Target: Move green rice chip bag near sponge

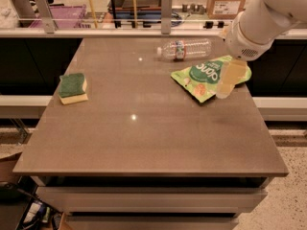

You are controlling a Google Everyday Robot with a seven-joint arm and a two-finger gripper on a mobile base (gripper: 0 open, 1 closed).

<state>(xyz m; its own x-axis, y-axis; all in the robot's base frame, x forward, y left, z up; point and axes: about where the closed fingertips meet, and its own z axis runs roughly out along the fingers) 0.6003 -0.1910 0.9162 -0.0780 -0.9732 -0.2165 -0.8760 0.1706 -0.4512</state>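
The green rice chip bag (201,76) lies flat on the right side of the brown table (144,138), with its dark green logo facing up. The sponge (73,87), green top on a yellow base, sits near the table's left edge, far from the bag. My gripper (225,84) hangs from the white arm at the upper right. It is over the bag's right part, pointing down, and covers a piece of it. It does not touch the bag.
A clear plastic bottle (184,48) lies on its side just behind the bag. A counter rail with metal posts (166,6) runs along the table's far edge. The table's right edge is close to the bag.
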